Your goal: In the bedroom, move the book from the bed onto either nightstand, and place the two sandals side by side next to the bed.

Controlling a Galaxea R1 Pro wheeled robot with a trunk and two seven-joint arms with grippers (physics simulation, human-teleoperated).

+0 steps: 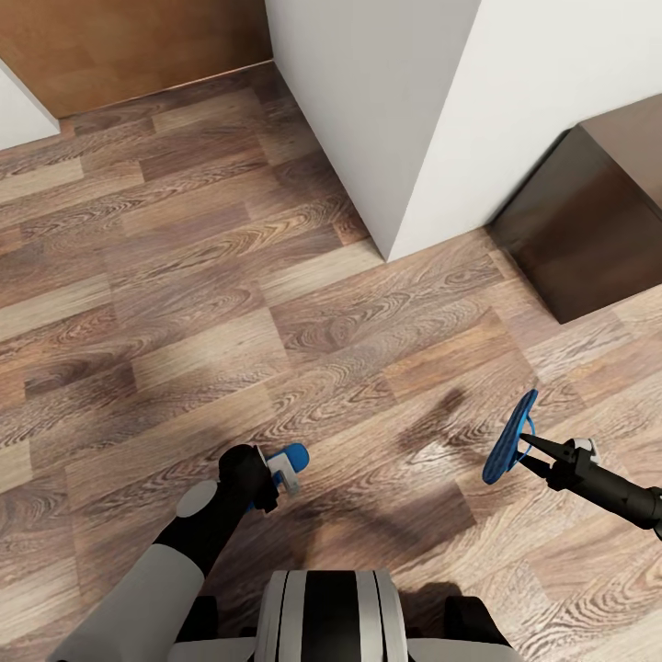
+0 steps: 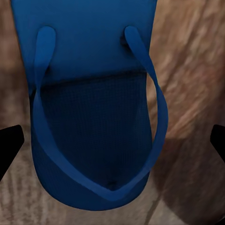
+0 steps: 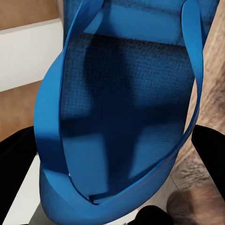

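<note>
Item: two blue sandals, the right-hand one carried clear of the wood-plank floor (image 1: 184,303).

Right-hand sandal (image 1: 511,438): hangs on edge, sole near vertical, from the right gripper (image 1: 535,448); jaws pinching it at the strap end. In the right wrist view the sandal (image 3: 126,108) lies strap side to the camera, dark fingers either side.

Left-hand sandal (image 1: 292,456): only its tip shows past the left gripper (image 1: 276,473). In the left wrist view the sandal (image 2: 93,103) sits between dark finger tips at both edges; jaws stand wide apart, contact not seen.

Surroundings: white wall corner (image 1: 405,119) ahead; dark brown cabinet (image 1: 588,230) beyond it to the right.

Handling advice: make both grips firm before travelling; on reaching the bed, level each sole before lowering, and set them parallel, toes aligned.

Pose: left arm bent close to the trunk; right arm extended outward, low.
</note>
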